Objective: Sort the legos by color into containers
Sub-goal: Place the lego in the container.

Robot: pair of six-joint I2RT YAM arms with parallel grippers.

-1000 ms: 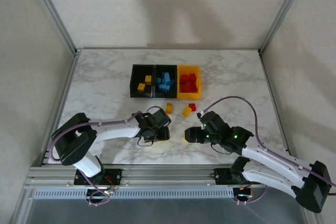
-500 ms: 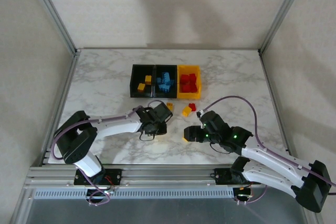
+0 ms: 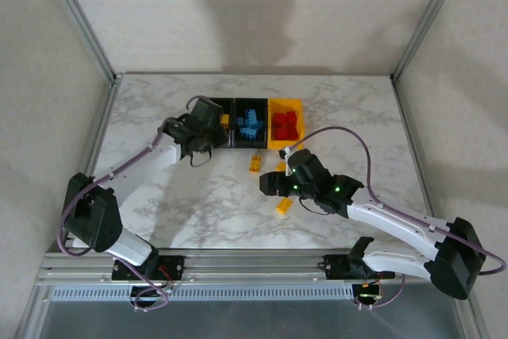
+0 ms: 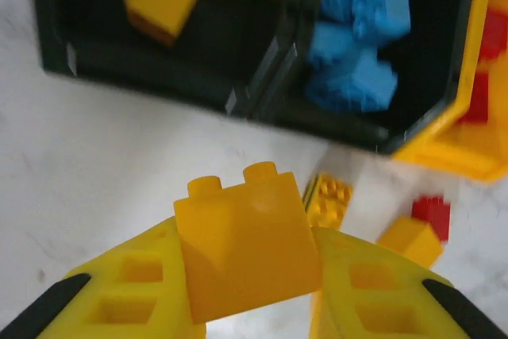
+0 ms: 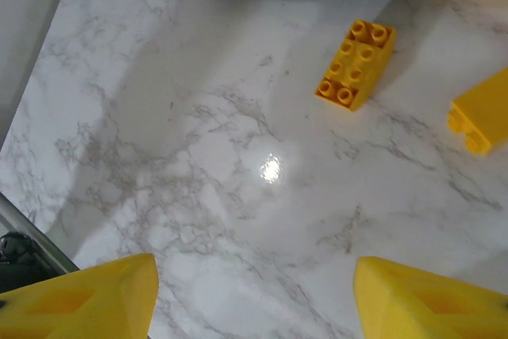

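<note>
Now my left hand [image 3: 205, 126], clamped on a yellow-orange brick [image 4: 248, 248], hangs just short of the left black bin [image 4: 143, 71]. I should clear its wall before releasing. My right hand [image 5: 254, 307] hovers, fingers apart, over the worktop [image 5: 198, 156].

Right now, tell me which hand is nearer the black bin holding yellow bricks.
Left. The left hand, gripping a yellow brick, is just short of the black bin; the right hand is further back.
</note>
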